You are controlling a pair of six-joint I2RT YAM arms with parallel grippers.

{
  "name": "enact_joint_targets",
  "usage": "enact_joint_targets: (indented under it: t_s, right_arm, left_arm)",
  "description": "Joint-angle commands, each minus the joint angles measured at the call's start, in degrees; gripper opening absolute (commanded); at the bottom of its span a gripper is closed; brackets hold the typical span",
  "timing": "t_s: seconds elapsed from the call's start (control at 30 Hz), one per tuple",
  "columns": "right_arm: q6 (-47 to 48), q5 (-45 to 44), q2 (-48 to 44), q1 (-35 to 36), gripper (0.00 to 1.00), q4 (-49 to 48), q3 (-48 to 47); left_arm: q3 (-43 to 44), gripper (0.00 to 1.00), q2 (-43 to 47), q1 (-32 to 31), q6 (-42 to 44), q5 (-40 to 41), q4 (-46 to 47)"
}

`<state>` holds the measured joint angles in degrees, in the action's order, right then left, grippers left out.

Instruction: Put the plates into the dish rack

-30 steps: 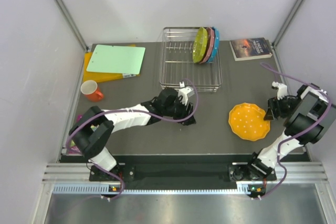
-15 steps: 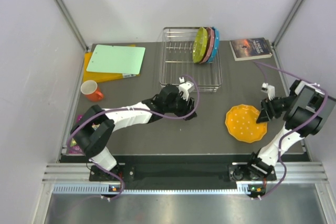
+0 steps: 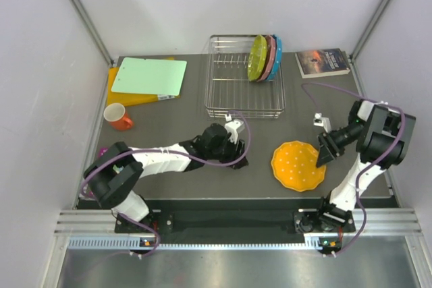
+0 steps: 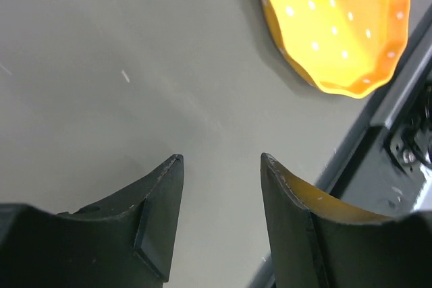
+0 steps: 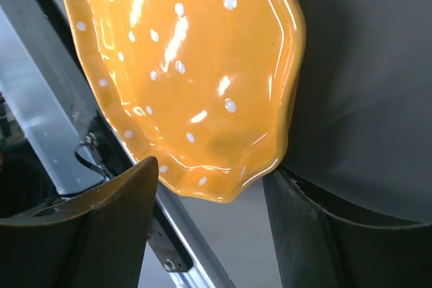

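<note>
I see the orange plate [image 3: 298, 165] lying flat, lower right on the table [image 3: 169, 109]. Its rim sits at my right gripper's [image 3: 321, 152] parted fingers, but I cannot tell if they pinch it. My left gripper [image 4: 221, 161] hangs wide and empty to its left.

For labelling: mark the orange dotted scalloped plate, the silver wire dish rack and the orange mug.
orange dotted scalloped plate [image 3: 298, 166]: top view, centre of its face.
silver wire dish rack [image 3: 233, 85]: top view, bare wire floor.
orange mug [image 3: 121, 121]: top view, its body.
</note>
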<state>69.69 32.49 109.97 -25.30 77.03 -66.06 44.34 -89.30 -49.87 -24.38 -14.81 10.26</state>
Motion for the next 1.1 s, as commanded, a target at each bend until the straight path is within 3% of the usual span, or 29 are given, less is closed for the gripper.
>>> enact_joint_targets:
  t_s: [0.0,0.4,0.67,1.07]
  right_arm:
    - [-3.40,8.10,2.44,5.43,0.64,0.40,-2.48]
    - [-17.47,12.96,2.71,7.98,0.64,-8.65,-3.73]
    - [-15.29,9.17,1.47,7.63,0.64,-10.60,1.99]
    - [-15.91,7.59,6.04,7.37,0.64,-11.38,1.82]
  left_arm:
    - [-3.38,0.54,1.15,-3.03,-6.55,1.19,5.37]
    - [-1.19,0.53,-9.40,-7.08,-15.96,3.82,12.76]
    - [5.23,0.52,-16.08,-10.07,-17.80,3.73,12.94]
    - [13.32,0.44,-22.50,-10.43,-21.15,3.99,14.70]
